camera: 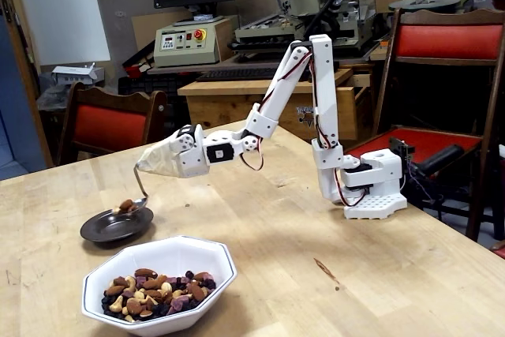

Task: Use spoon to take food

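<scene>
In the fixed view we have the spoon point(136, 195) loaded with a few nuts and poised just over the small dark plate point(106, 230) at the left of the table point(331, 274). The spoon's handle disappears into a taped wrap at the arm's tip, so the gripper point(162, 160) is covered and we cannot tell whether its jaws are clenched or loose. The rest of the food point(155, 291) sits in the white octagonal bowl point(181, 256), nearer the camera and just right of the plate. The step in hand looks like tipping the load out. We judge it best to keep the spoon low and centred over the plate, then roll the wrist slowly, so the nuts slide off rather than bounce over the shallow rim.
</scene>
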